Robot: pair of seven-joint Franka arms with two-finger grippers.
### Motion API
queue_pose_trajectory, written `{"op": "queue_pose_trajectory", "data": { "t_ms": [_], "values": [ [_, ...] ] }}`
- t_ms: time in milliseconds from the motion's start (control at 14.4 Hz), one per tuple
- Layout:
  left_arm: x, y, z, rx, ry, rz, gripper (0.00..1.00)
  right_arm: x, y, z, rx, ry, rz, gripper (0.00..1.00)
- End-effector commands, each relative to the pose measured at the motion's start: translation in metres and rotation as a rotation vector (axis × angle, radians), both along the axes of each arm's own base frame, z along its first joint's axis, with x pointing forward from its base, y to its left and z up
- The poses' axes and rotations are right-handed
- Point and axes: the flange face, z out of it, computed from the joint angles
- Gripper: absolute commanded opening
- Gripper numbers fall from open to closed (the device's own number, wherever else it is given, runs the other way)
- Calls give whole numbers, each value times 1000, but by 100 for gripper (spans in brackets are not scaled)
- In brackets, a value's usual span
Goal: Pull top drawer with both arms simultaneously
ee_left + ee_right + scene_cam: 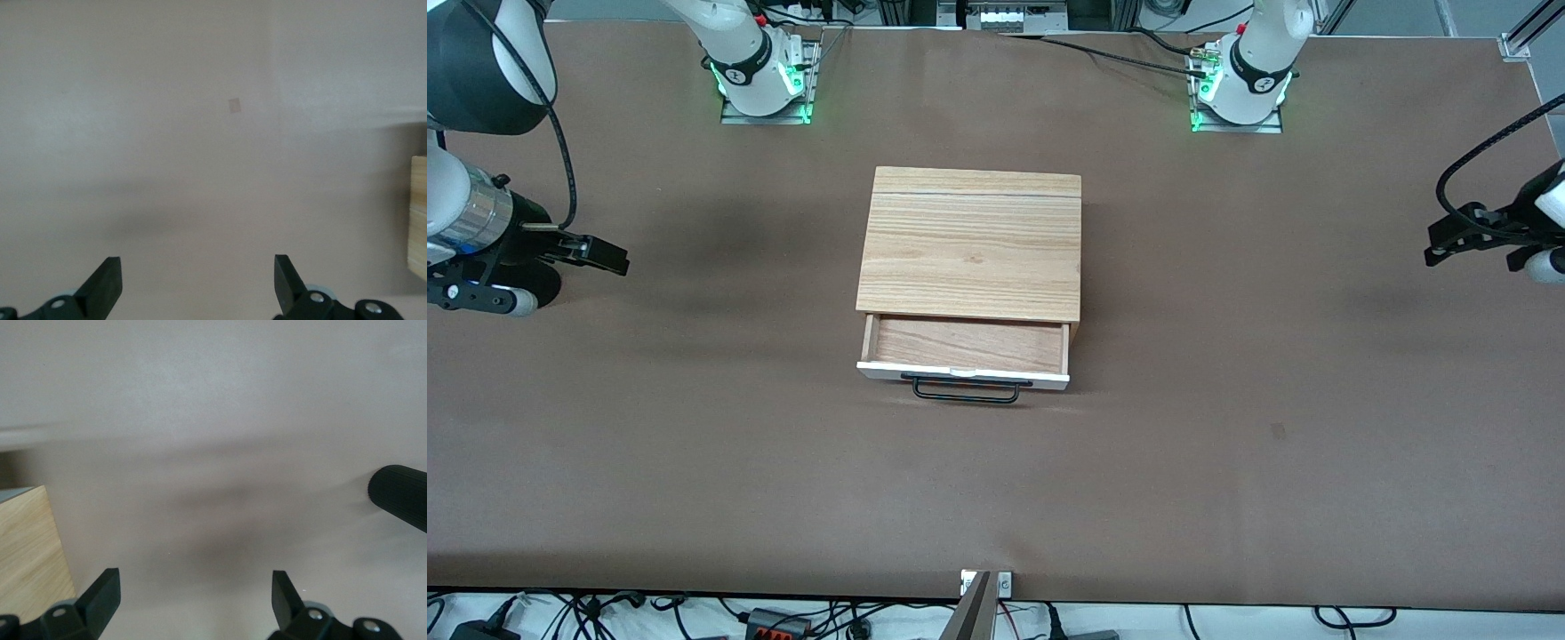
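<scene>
Only the front view shows the whole cabinet (969, 244) standing mid-worktop, well away from every edge, with the top drawer (965, 348) pulled partly out toward the camera's edge, its white front panel and black bar handle (966, 392) nearest that edge and bare light wood inside. Each wrist view catches just a pale wooden corner of the cabinet at its margin. The left wrist view alone picks up a small pale mark (234, 105) on the brown worktop (1227, 356); the right wrist view alone shows a ribbed black cylinder (400, 495) at its margin.

The worktop is a plain brown sheet; cables trail along its camera-side edge and past the bases' edge.

The left pincer (1472, 240) hangs over the worktop's left-arm end, fingers (107, 283) spread wide, holding nothing. The right pincer (591, 253) hangs over the right-arm end, its fingers (103, 597) likewise wide apart and empty. Both are well apart from the drawer.
</scene>
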Motion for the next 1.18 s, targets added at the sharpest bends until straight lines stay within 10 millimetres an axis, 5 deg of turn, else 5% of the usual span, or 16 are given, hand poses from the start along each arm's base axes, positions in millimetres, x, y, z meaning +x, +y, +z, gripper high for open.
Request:
{"op": "queue_pose_trajectory", "data": {
  "t_ms": [0,139,486,1111],
  "values": [
    [-6,-20,1,-8,-1,10,100,-6,-7,8,8,-12,-2,100],
    [-11,-24,4,-7,25,3,100,-16,-2,38,10,-47,-1,100],
    [-25,-24,11,-6,42,-32,100,-17,21,35,-4,-70,-48,100],
    [-24,-22,9,-13,48,-66,100,-13,16,38,-1,-91,-57,100]
  ]
}}
